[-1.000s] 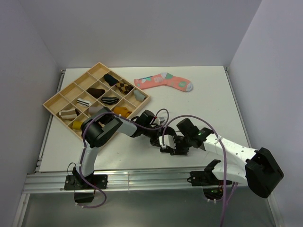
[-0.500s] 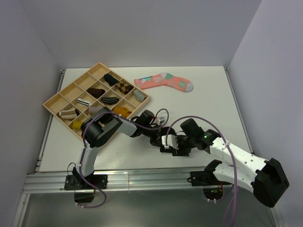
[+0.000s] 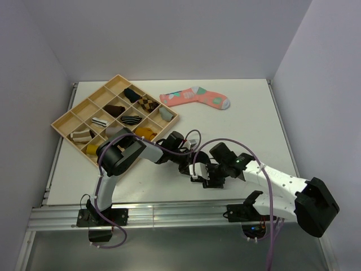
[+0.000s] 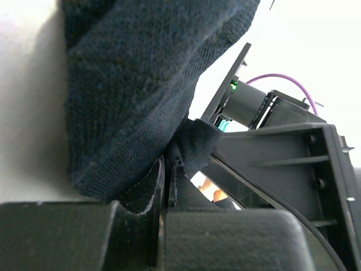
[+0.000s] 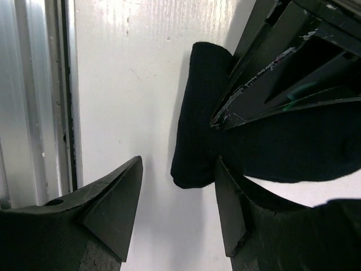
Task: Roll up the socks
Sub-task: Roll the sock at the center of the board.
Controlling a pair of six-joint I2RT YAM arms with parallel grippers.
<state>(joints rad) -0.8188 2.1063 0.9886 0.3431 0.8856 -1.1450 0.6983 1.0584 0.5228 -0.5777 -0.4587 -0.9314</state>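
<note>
Left jaws pinch black sock [image 4: 130, 84] (right jaws open at its end).

No writing, label, brand, number or sign can be read in any of the three views. The surfaces that show bear no print that can be made out.
</note>
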